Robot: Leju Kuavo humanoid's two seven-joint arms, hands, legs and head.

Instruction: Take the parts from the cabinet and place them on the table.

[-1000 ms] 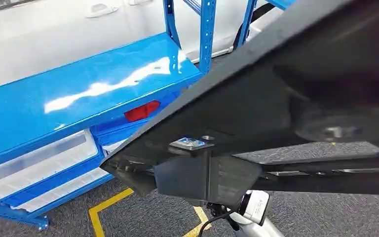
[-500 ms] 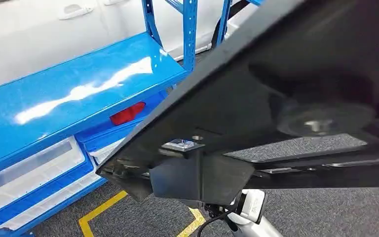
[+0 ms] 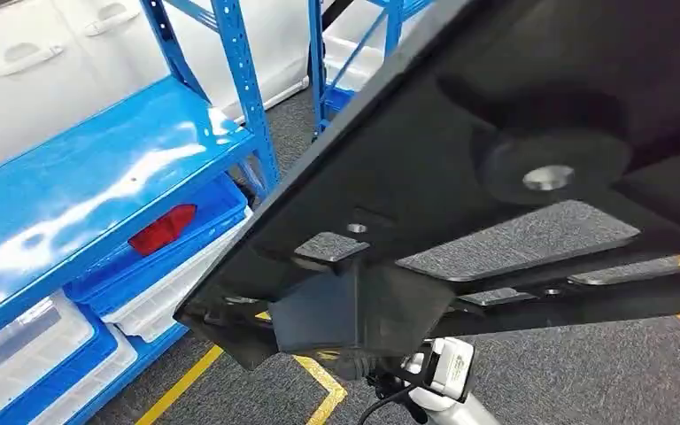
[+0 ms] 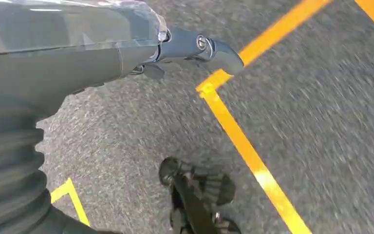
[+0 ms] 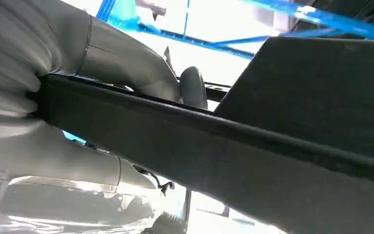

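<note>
- Right hand (image 5: 102, 97): fingers clamped on the edge of a large black panel (image 3: 460, 159), thumb on one face, fingers on the other.
- Left hand (image 4: 126, 53): hangs toward the grey carpet; nothing seen in it; its fingers are open.
- Panel spans my head view, near and right of the blue cabinet (image 3: 97, 186) at left.
- Judgement: part is out of the cabinet, carry under way; placing on the table is left.
- I read no writing; a red part (image 3: 164, 227) sits in a lower bin.
</note>
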